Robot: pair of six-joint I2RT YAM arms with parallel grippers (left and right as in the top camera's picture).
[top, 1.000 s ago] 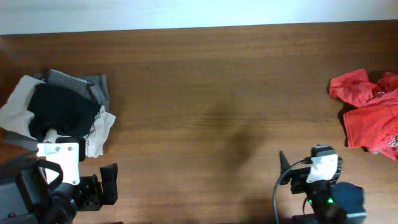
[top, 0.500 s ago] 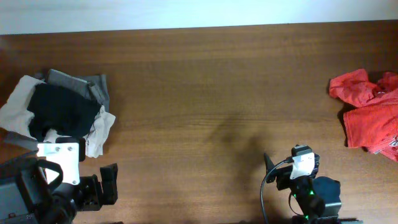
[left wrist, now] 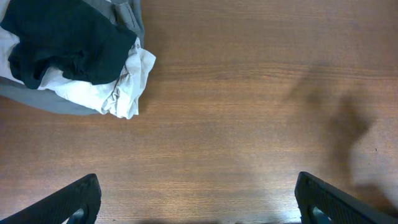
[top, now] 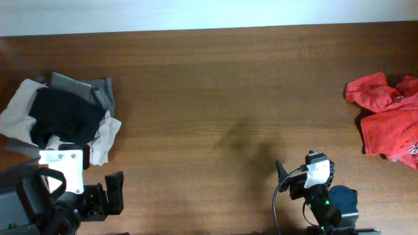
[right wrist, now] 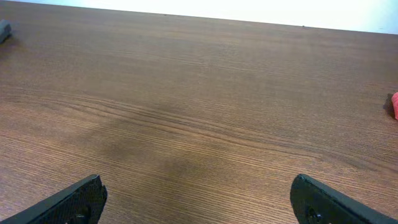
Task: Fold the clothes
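Upper left: black tee (top: 65, 116) crumpled atop beige/grey pile (top: 19, 111), untouched. L end effector (left wrist: 199, 205) released, empty, lower left, near pile. R end effector (right wrist: 196, 202) released, empty, lower right. We judge: pre-grasp; next L pinches tee, drags to bare bench (top: 209, 78).
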